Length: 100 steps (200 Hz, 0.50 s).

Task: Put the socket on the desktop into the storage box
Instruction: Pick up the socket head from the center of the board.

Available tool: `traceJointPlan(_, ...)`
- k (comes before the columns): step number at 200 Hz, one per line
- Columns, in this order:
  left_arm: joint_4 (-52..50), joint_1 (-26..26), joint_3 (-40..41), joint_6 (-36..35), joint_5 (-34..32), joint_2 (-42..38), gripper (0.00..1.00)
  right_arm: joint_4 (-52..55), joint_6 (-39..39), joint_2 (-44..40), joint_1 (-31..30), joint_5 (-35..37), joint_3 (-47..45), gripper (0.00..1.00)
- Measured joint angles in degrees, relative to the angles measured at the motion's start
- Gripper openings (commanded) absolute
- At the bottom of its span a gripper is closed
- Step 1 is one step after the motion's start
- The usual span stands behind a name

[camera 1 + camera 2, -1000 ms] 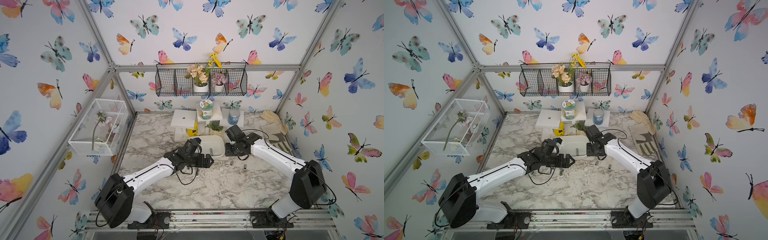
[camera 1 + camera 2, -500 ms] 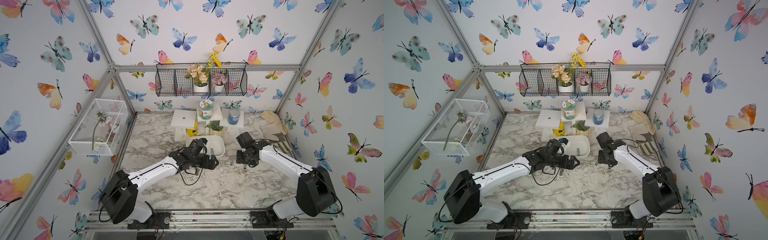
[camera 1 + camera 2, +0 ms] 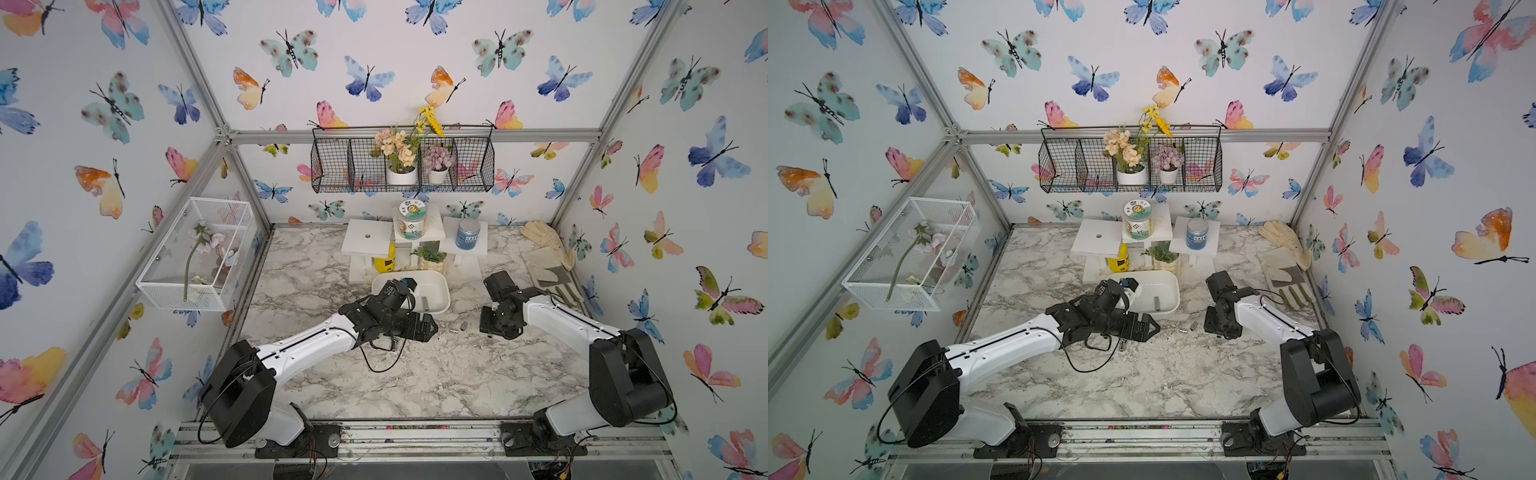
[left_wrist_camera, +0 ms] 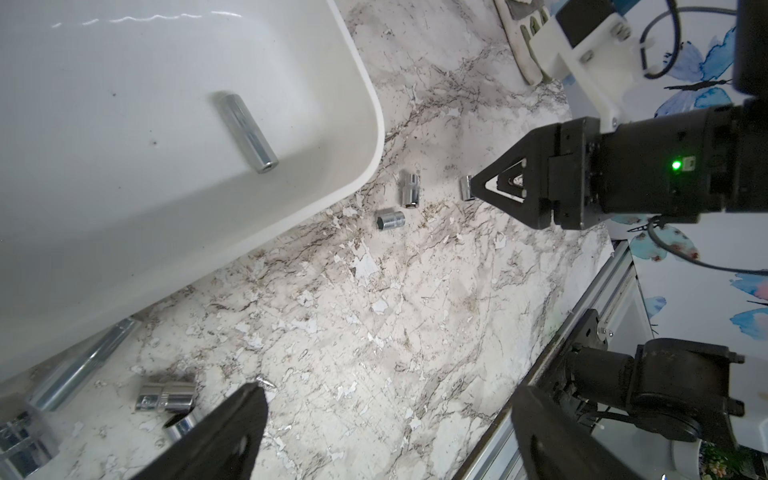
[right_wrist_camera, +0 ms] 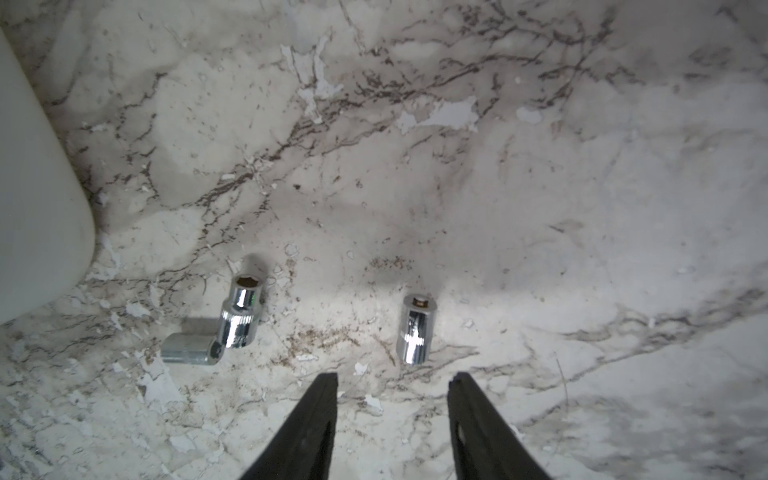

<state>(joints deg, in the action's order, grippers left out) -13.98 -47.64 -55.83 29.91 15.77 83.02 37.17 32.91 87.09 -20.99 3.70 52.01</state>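
Observation:
The white storage box (image 3: 440,309) stands mid-desktop, with one long chrome socket (image 4: 245,131) lying inside it. Three short sockets lie on the marble desktop (image 3: 415,374) to the right of the box: one (image 5: 415,328) just ahead of my right gripper's tips, and two touching each other (image 5: 241,316) (image 5: 189,349) nearer the box. My right gripper (image 5: 392,382) is open and low over the desktop, nothing between its fingers. My left gripper (image 4: 390,415) stands wide open in front of the box, empty. More sockets (image 4: 166,397) lie beside its finger, one of them long (image 4: 83,370).
White stands (image 3: 368,243) with jars, a yellow bottle (image 3: 384,259) and a small plant (image 3: 430,253) crowd the space behind the box. Gloves (image 3: 548,245) lie at the back right. A wire cage (image 3: 195,253) hangs on the left wall. An aluminium rail (image 3: 415,432) runs along the front edge.
My right arm has swung from over the storage box out to the right and down to the desktop by the loose sockets. My left gripper has shifted right along the box's front.

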Motion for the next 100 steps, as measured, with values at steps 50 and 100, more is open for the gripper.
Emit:
traceJointPlan(50,-0.1,0.0,0.0,-0.3,0.0,0.0,0.97,-1.9,-0.9,3.8,1.5,-0.1,-0.6,0.40)
traceJointPlan(100,-0.2,0.0,0.0,-0.3,-0.1,0.0,0.97,-3.6,-1.4,5.8,2.3,-0.1,-1.7,0.29)
